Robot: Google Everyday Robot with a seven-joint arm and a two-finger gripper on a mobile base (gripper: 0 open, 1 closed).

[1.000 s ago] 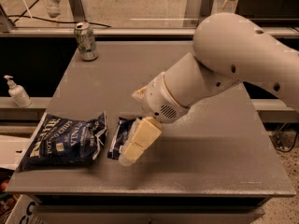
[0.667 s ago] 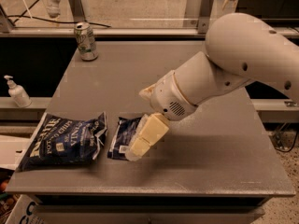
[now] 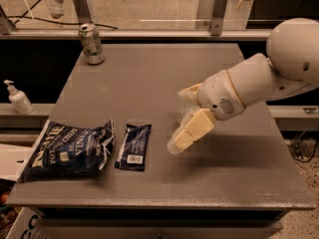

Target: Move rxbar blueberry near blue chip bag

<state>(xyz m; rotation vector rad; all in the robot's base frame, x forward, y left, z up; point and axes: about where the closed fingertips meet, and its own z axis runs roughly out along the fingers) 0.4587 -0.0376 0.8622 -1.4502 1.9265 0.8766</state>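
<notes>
The rxbar blueberry [image 3: 134, 146] is a small flat navy wrapper with a white label patch, lying on the grey table [image 3: 164, 83] just right of the blue chip bag [image 3: 70, 149]. The bag is large, wrinkly and dark blue with white lettering, at the table's front left. My gripper [image 3: 180, 141] hangs above the table to the right of the bar, apart from it and holding nothing.
A silver-green drink can [image 3: 91, 44] stands at the table's back left corner. A white pump bottle [image 3: 18, 98] stands on a ledge off the table's left side. A railing runs behind the table.
My gripper has moved right, away from the bar. The bar lies uncovered on the table beside the bag.
</notes>
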